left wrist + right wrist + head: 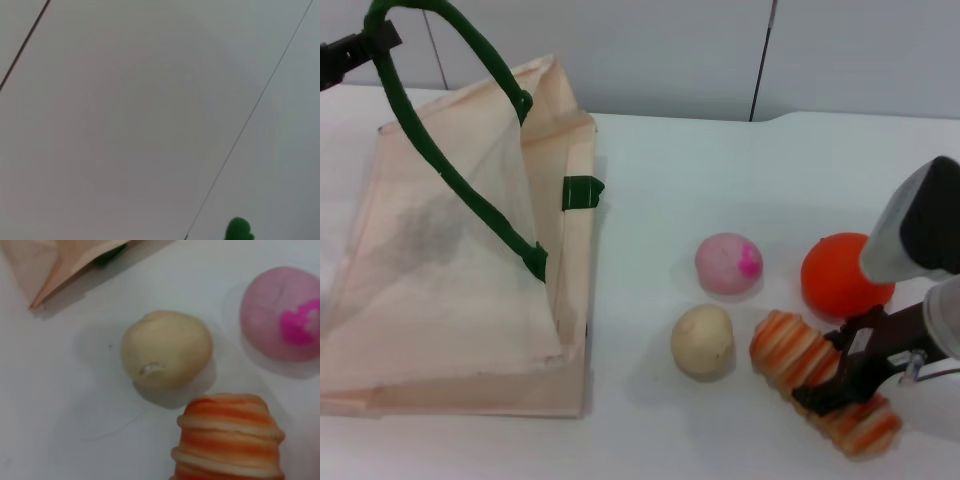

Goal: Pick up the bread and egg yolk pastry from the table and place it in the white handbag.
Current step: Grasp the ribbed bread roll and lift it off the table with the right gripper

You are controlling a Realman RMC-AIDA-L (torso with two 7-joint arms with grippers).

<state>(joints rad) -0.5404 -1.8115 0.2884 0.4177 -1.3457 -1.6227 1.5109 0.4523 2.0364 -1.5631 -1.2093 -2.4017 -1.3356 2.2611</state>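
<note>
The bread (790, 350), a ridged orange and cream loaf, lies on the white table at the front right. It also shows in the right wrist view (227, 437). My right gripper (835, 372) straddles its middle with black fingers against both sides, shut on it. The egg yolk pastry (702, 340), a pale beige ball, sits just left of the bread (166, 349). The white handbag (430, 300) lies at the left. My left gripper (365, 45) at the top left holds its green handle (450, 170) up, so the mouth gapes.
A pink ball with a magenta spot (728, 263) and a smooth orange ball (835, 275) sit behind the pastry and bread. A green tab (582, 192) marks the bag's right edge. Bare table lies between the bag and the food.
</note>
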